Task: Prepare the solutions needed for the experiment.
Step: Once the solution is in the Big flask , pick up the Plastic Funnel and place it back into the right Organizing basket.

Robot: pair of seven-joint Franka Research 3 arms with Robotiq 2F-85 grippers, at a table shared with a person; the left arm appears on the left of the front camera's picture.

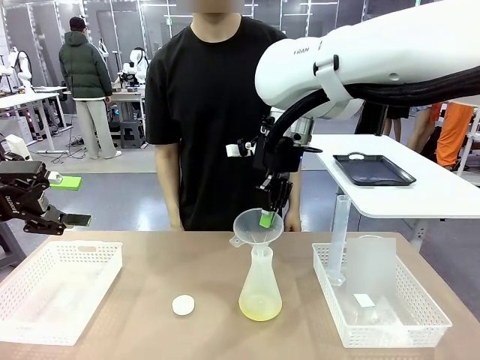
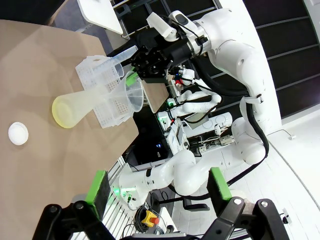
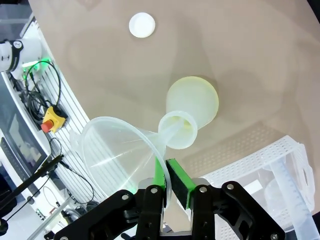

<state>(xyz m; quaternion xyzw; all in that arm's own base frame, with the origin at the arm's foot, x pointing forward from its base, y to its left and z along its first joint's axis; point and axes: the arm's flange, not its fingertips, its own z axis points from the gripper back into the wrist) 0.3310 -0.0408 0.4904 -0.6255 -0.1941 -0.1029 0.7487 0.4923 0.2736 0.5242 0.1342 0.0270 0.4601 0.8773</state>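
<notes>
**A:** What lies near the middle of the counter?

**B:** A small white cap [image 1: 183, 304], flat, a little left of the middle. Near it on the right stands a frosted conical flask [image 1: 260, 277], upright and apart from the cap.

**A:** And the solutions?

**B:** The solutions [image 1: 260, 307] are a shallow pale yellow-green layer in the bottom of that flask, mid-counter toward the near edge.

**A:** The corners?

**B:** The left basket [image 1: 79, 246], white mesh, sits at the near left corner. The right basket [image 1: 390, 330] runs along the right edge. It holds a tall clear graduated cylinder [image 1: 339, 236], upright in its far left corner, and a frosted box [image 1: 370, 266].

**A:** Above the flask?

**B:** A clear funnel [image 1: 251, 229], slightly tilted, with its spout at the flask's mouth. I cannot tell whether the spout goes inside.

**A:** Who holds it?

**B:** The right end effector [image 1: 268, 214] is clenched on the funnel's rim, one green pad inside the bowl and one outside.

**A:** The other arm?

**B:** The left end effector [image 1: 69, 201] hangs beyond the counter's left edge, released, with its jaws wide and nothing between them.

**A:** Farther back?

**B:** A person in a black T-shirt [image 1: 214, 97] stands at the far edge, behind the funnel.
</notes>
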